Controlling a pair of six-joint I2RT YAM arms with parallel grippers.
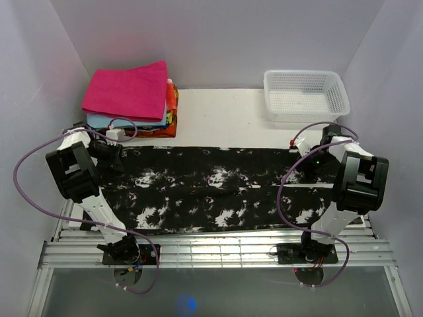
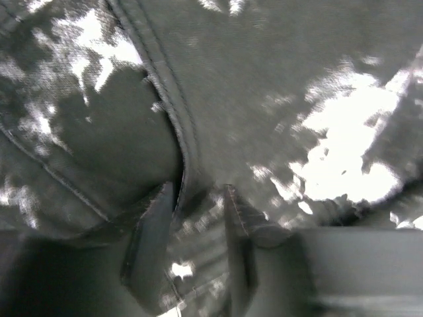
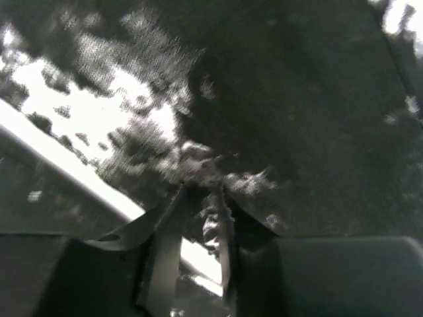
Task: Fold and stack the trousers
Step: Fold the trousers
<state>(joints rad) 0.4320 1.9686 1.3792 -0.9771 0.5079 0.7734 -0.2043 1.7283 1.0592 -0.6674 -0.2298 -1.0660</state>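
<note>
Trousers [image 1: 211,191] lie spread lengthwise across the near half of the surface [image 1: 218,112], reaching from its left edge to its right edge. Our left pincer [image 2: 195,198] is opening over a seam at the far left end of the cloth. Our right pincer [image 3: 198,198] is opening over a bunched bit of fabric at the far right end. Holding both ends of one long edge should, we judge, let us carry that edge over toward the near edge in one even fold. A stack of folded clothes [image 1: 129,99] sits at the far left corner, likely where these belong. A white basket [image 1: 305,97] stands at the far right corner.
</note>
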